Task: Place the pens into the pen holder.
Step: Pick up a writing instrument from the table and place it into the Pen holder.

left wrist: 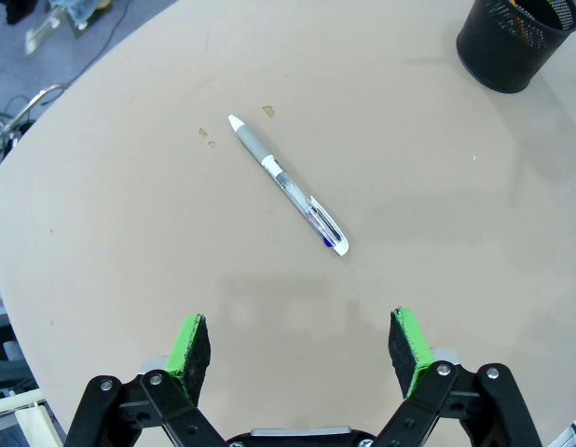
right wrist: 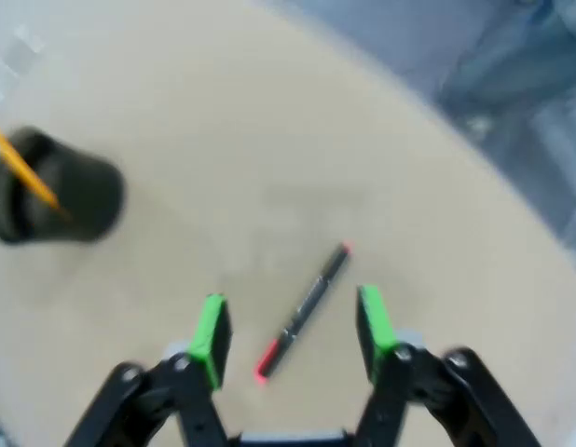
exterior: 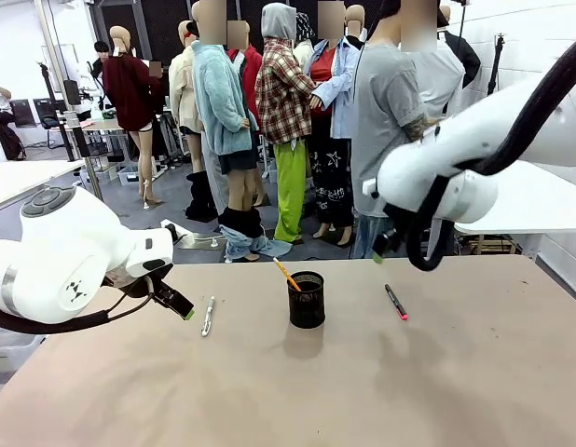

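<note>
We hover, both jaws released.
Our left jaws over the white pen (left wrist: 288,186), nine o'clock of the pen holder (exterior: 307,303); right jaws over the dark pen (right wrist: 304,310), three o'clock.

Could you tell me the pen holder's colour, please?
The pen holder is black wire mesh, clearest in the left wrist view.

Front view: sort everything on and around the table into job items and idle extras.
Job:
- pen holder
- orange pencil, already standing in it
- white pen, lying on the table
- dark pen with a pink-red tip, lying on the table

Idle:
- small stains on the tabletop
- person in a grey shirt beyond the far edge
</note>
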You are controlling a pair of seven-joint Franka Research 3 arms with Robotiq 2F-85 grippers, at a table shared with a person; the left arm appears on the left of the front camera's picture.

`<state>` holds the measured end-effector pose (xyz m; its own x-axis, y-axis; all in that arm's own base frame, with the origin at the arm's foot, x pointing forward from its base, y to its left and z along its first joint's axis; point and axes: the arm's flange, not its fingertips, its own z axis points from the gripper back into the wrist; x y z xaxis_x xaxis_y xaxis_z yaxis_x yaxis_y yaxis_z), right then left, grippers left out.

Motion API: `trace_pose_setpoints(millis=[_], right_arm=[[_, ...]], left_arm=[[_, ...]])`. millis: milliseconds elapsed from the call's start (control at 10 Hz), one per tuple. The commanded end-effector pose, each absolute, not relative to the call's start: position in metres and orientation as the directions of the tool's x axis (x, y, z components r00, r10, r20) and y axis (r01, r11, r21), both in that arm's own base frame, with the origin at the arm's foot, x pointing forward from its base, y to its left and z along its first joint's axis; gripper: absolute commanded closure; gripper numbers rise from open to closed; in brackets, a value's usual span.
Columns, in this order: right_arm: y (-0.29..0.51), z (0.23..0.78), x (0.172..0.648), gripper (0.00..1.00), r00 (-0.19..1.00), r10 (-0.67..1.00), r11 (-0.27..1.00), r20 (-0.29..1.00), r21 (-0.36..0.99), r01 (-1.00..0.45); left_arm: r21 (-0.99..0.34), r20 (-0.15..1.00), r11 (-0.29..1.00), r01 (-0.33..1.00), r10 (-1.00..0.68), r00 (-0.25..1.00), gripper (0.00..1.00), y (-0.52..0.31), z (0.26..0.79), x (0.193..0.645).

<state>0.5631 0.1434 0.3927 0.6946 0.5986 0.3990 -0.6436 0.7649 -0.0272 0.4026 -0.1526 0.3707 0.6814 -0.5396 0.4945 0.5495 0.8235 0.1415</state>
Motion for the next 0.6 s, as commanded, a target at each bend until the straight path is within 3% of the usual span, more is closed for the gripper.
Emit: trace_pose_setpoints(millis=[0,400,500], right_arm=[[0.192,0.442,0.593,0.32,0.817,0.539,0.829,0.204,0.044,-0.558],[0.203,0.415,0.601,0.32,0.840,0.539,0.842,0.067,0.006,-0.540],[0.205,0.408,0.603,0.26,0.848,0.526,0.850,0.069,0.002,-0.528]], left_arm=[[0.139,0.496,0.826,0.547,-0.536,0.683,0.00,-0.151,0.371,0.403],[0.139,0.496,0.826,0.547,-0.536,0.683,0.00,-0.151,0.371,0.403],[0.139,0.496,0.826,0.547,-0.536,0.683,0.00,-0.151,0.371,0.403]])
